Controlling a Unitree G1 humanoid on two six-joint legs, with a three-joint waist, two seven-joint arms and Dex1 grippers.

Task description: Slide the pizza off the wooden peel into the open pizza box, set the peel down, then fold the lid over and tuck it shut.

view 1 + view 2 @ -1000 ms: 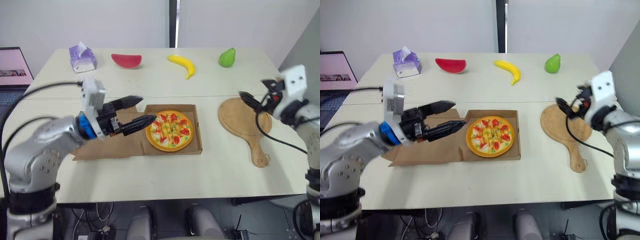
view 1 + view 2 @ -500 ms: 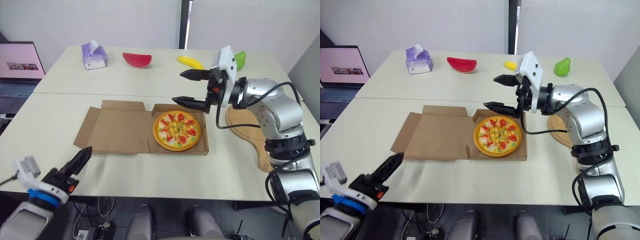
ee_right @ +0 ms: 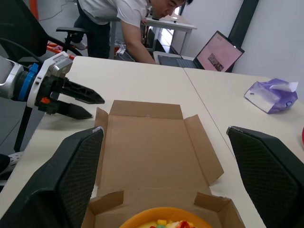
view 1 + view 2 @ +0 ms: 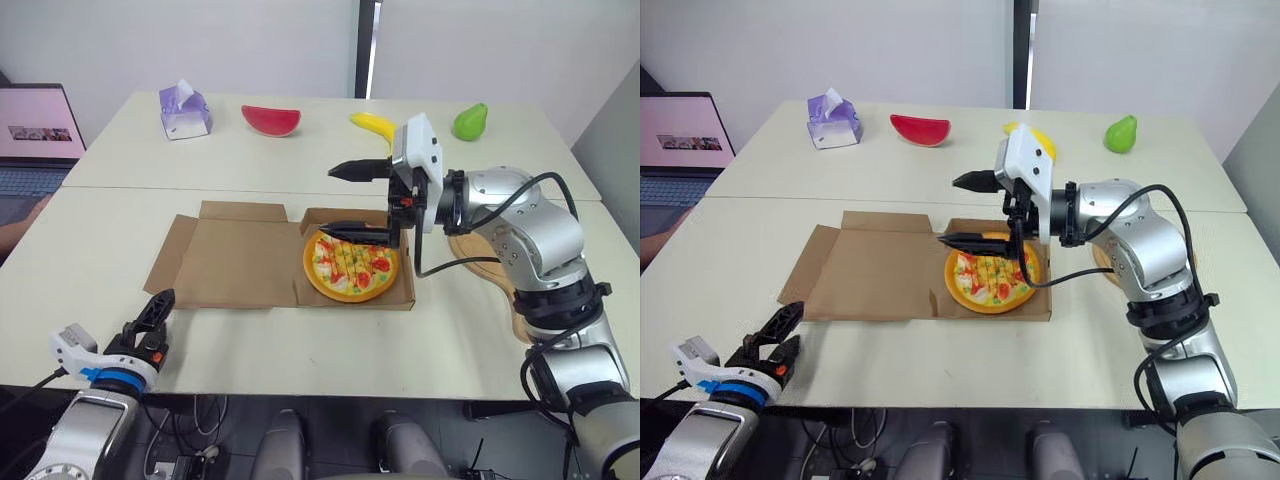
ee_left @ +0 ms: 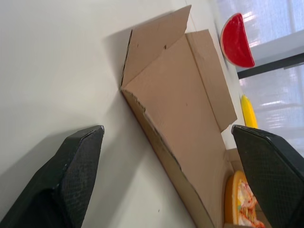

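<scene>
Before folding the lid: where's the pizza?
In the eye views, the pizza sits in the box tray, right of the flat lid, near the right gripper.

The right tool (image 4: 324,201) has come over the pizza (image 4: 350,268), left tool (image 4: 155,308) withdrawn

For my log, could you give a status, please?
Right gripper open over pizza; left gripper open by near table edge. Pizza in box, peel on table, lid flat open. Right arm in lid's path.
</scene>
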